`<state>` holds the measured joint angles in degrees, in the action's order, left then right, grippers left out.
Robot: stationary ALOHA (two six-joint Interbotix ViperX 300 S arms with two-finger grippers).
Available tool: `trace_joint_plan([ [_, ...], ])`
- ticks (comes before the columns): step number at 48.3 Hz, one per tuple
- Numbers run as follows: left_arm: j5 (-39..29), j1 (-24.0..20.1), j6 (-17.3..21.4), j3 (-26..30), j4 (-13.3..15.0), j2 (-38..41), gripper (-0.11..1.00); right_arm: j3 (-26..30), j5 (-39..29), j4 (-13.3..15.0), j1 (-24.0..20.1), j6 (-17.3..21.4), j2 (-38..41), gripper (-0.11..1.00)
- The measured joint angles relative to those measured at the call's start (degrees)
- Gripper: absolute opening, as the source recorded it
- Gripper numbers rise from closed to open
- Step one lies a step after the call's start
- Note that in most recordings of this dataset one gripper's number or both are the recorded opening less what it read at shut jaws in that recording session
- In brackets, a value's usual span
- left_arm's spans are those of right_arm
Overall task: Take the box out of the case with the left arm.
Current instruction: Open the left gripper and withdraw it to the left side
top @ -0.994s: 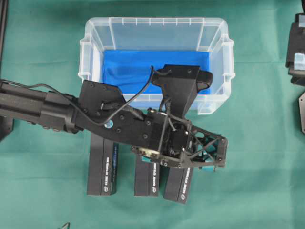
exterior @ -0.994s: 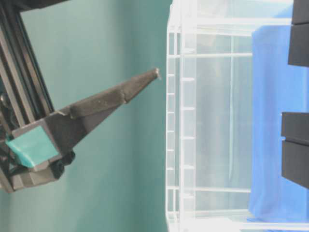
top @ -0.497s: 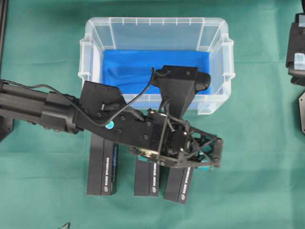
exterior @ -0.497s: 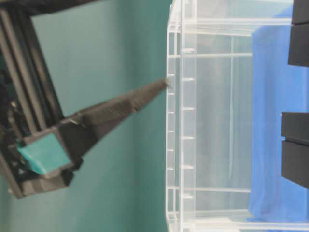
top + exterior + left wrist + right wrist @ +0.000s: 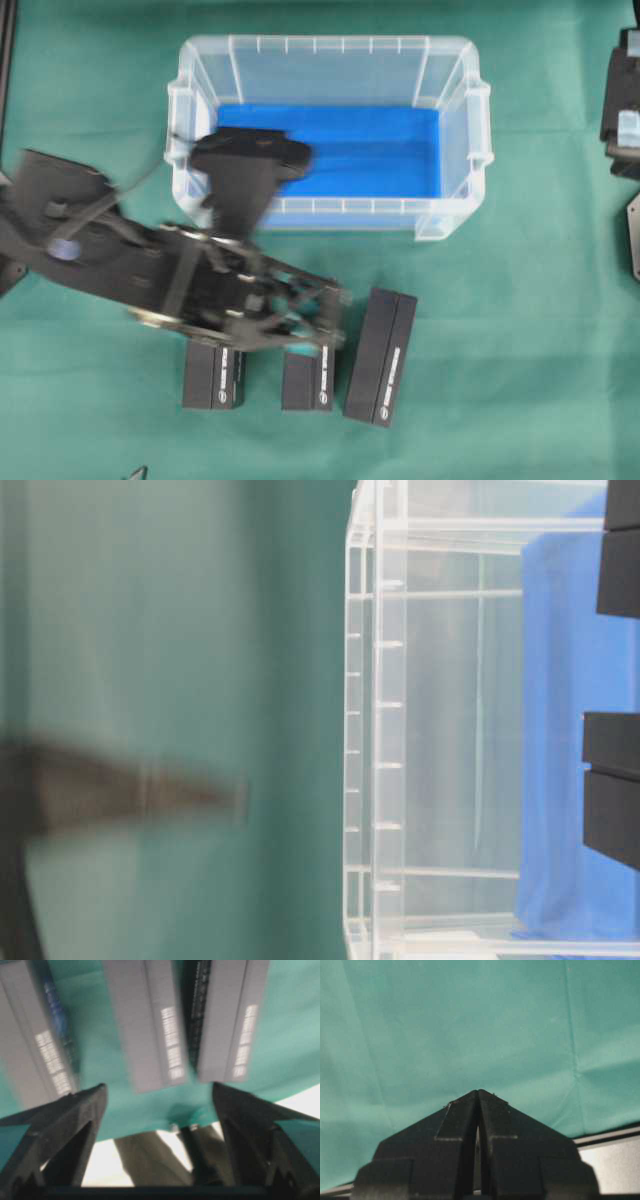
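Three black boxes (image 5: 380, 357) are seen on the green bench (image 5: 540, 330) in the lower centre, below the clear case (image 5: 456, 130), with the left gripper (image 5: 335, 320) spread and empty above them, the right gripper (image 5: 478, 1094) pressed together.

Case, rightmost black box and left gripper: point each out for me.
Case (image 5: 454, 215): overhead view, front right rim corner.
Rightmost black box (image 5: 381, 356): overhead view, middle of its top face.
Left gripper (image 5: 159, 1105): left wrist view, gap midway between the two open fingertips.

Three black boxes (image 5: 381, 357) lie on the green cloth (image 5: 540, 330) beside one clear case (image 5: 455, 120).
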<state>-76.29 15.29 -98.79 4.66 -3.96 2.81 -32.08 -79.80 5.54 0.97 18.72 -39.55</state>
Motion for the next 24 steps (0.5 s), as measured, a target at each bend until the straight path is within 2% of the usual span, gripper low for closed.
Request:
trace_joint_plan([
  [11,0.1,3.2,-6.3,-11.2,0.0,-9.7,0.82,0.0,0.0,0.0,0.0,0.0,0.0,0.00],
  [24,0.1,7.3,-7.7,-20.3,0.0,-18.8,0.81,0.0,0.0,0.0,0.0,-0.1,0.0,0.00],
])
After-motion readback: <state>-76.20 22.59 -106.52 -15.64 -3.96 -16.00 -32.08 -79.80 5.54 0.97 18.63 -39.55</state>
